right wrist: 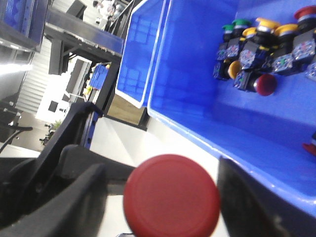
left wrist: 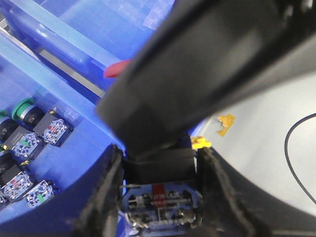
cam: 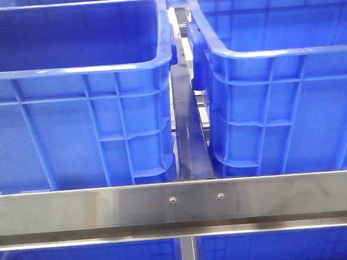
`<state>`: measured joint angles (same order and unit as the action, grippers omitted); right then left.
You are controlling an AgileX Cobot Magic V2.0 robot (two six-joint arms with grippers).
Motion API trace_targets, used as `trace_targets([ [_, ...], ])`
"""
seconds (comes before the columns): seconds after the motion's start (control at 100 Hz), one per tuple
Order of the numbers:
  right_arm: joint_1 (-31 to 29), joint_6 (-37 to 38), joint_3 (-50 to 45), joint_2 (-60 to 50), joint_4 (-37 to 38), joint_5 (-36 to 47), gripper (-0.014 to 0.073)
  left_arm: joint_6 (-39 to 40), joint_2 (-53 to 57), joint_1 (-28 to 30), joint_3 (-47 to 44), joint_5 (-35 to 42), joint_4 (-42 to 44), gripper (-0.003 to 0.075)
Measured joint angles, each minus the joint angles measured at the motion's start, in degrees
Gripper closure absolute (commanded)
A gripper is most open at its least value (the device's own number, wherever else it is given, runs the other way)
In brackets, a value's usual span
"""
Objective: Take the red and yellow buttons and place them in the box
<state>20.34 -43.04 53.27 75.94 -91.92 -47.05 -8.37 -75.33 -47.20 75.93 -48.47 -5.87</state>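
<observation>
Crates [cam: 76, 95] fill my front view, no arms showing. My right gripper [right wrist: 163, 197] clamps a red button [right wrist: 171, 195] at lower centre; my left gripper [left wrist: 160, 197] pinches a button block [left wrist: 160, 205], yellow tab [left wrist: 201, 143] beside it.

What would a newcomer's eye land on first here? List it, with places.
First, the big red mushroom-head button filling the right wrist view, sitting between the right gripper's fingers. Next, the two tall blue crates side by side behind a steel rail in the front view. Then the cluster of red, yellow and green pushbuttons inside a blue crate, and the left gripper closed around a button's contact block.
</observation>
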Motion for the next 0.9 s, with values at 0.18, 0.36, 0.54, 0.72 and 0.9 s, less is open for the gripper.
trace_targets([
  [0.18,0.0,0.0,0.04,0.14,0.12,0.0,0.0468,0.0,0.12,0.0,0.05,-0.08,0.0,0.0728],
  [0.36,0.0,-0.43,0.04,0.14,0.12,0.0,0.047,0.0,0.12,0.0,0.05,-0.08,0.0,0.0481],
  [0.54,0.0,-0.69,0.13,0.14,0.12,0.0,0.047,0.0,0.12,0.0,0.05,-0.08,0.11,0.0188],
  [0.72,-0.5,-1.73,0.13,0.14,0.19,0.87,0.047,0.0,0.12,0.0,0.05,-0.08,0.11,0.0172],
  [0.9,-4.49,-3.2,0.93,0.14,0.35,2.07,0.047,1.73,0.47,0.0,0.05,0.29,2.32,0.0172],
])
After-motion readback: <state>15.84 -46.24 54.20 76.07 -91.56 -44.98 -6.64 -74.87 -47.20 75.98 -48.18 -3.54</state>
